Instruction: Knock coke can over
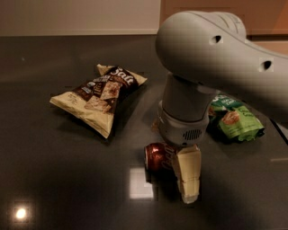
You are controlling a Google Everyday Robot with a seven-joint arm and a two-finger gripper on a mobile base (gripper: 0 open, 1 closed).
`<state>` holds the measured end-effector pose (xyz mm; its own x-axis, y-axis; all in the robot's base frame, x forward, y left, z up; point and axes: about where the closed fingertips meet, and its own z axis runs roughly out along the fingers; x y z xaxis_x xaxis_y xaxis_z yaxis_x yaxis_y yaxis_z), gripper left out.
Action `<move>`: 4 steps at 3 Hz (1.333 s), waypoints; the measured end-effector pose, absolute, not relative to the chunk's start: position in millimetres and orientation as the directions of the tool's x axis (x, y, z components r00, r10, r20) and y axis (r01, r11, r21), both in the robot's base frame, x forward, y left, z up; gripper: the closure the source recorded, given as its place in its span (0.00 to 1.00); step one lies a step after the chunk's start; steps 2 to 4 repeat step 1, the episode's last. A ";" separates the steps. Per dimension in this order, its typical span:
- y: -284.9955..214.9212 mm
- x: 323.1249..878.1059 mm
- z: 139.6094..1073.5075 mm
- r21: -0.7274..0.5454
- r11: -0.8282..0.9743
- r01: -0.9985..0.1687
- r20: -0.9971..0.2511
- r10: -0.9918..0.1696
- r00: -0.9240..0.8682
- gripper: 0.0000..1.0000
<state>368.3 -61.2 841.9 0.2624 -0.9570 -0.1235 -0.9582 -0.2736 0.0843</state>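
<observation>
- End effector (185,179): low over the table (54,179), center-right of view, under the big grey arm (211,58). Pale cream tip points down w/ its lower end at or just above the table surface.
- End effector state: can't tell how far open it is. Only one cream part shows, the rest is hidden by the wrist (183,117). Can't tell if it has hold of anything.
- Coke can (156,156): dark red-brown w/ pale script logo, on the table just left of the cream tip and touching or nearly touching it. Looks to be lying on its side, one round end facing left. Its right part is hidden behind the end effector.
- Chip bag (101,96): cream and dark brown, "Salt" lettering near the top, lying flat on the table to the upper left of the can, apart from it.
- Green snack bag (236,122): on the table to the right of the wrist, partly hidden by the arm, apart from the can.
- Table: dark, glossy. Square light reflection (141,183) just below the can, small round glare (20,213) at bottom left.
- Bkgd: pale wall (76,15) along the top, wood-toned panel (265,13) at top right.
</observation>
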 end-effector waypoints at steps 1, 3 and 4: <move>-61.1 368.4 841.9 0.084 -0.274 -0.958 -0.124 -0.957 0.262 0.00; -61.1 368.4 841.9 0.084 -0.274 -0.958 -0.124 -0.957 0.262 0.00; -61.1 368.4 841.9 0.084 -0.274 -0.958 -0.124 -0.957 0.262 0.00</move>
